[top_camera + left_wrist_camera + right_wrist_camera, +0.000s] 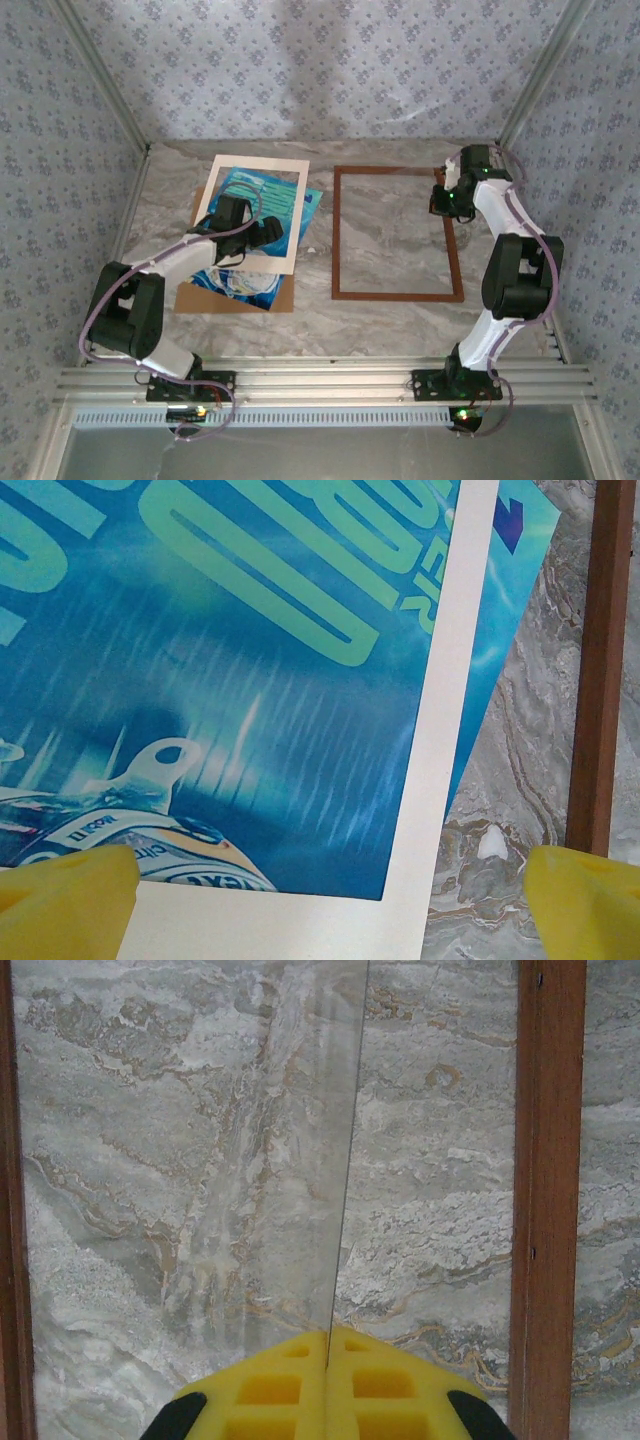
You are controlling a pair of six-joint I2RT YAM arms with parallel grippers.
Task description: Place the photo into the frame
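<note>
My left tool (322, 905) hangs spread wide over the photo (250, 730); my right tool (328, 1355), arm outstretched, is pinched together over the frame (545, 1210).

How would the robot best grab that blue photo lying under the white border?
Grip the photo's bare right edge, where it pokes out past the mat toward the frame. Come from that frame side with the open left pincer. The mat pins most of it, and the sheet lies flat, so a finger probably must slide underneath.
</note>
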